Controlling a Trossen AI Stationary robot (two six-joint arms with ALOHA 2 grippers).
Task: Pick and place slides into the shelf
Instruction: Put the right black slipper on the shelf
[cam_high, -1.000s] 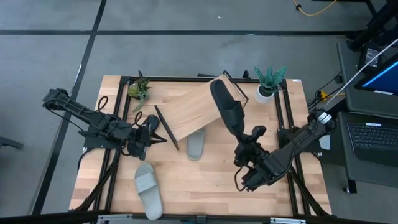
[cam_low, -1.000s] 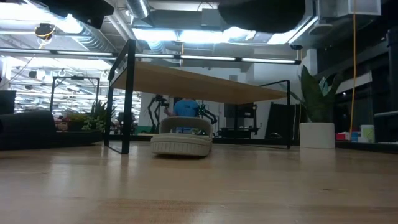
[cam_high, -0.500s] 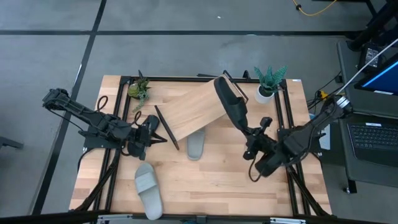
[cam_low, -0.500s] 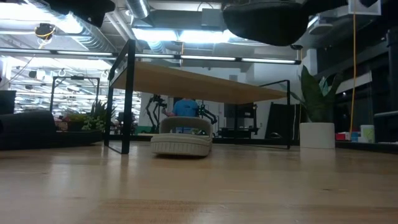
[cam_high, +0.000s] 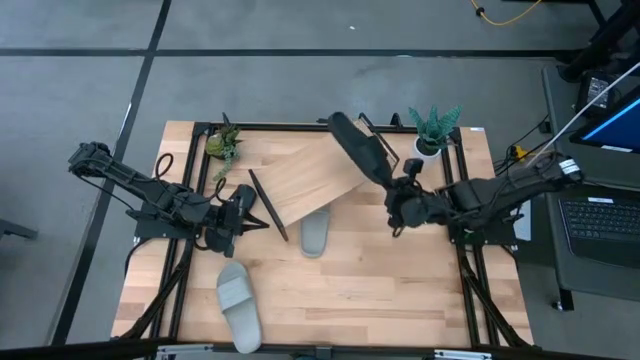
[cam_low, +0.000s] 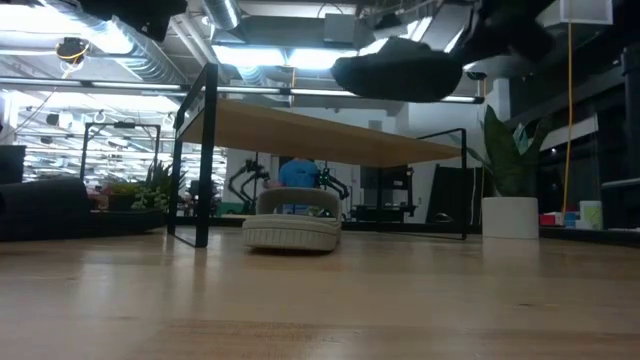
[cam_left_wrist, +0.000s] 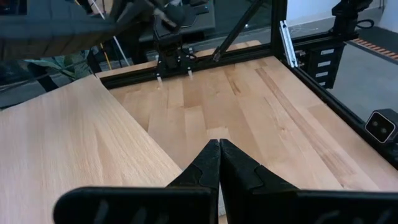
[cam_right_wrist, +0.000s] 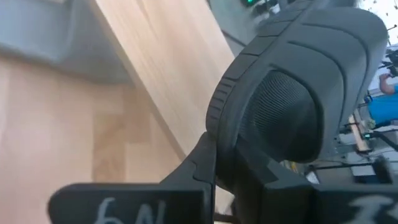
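Right gripper (cam_high: 403, 196) is clamped on a matte black slide (cam_high: 358, 150), holding it in the air over the right end of the shelf (cam_high: 305, 180). The slide is long and rounded, with a wide strap; in the right wrist view the black slide (cam_right_wrist: 292, 93) shows a fine ribbed texture inside the strap and a notched edge along the sole, pinched between the dark fingers (cam_right_wrist: 199, 168). In the low view it hangs above the board, not touching it.

The shelf is a flat, smooth, light wood board with visible grain, tilted on a thin black wire frame. A light grey slide (cam_high: 315, 233) sits half under the board's front edge, heel poking out; in the low view the same grey slide (cam_low: 292, 222) rests flat on the table (cam_high: 350, 290) under the board. Second grey slide (cam_high: 239, 304) lies near the table's front left edge, well apart from the shelf.

Left gripper (cam_high: 249, 219) is fully closed, empty, parked just beside the shelf's left corner.

Two small potted plants (cam_high: 430, 132) sit at the back corners. Table's front middle and right are bare wood.
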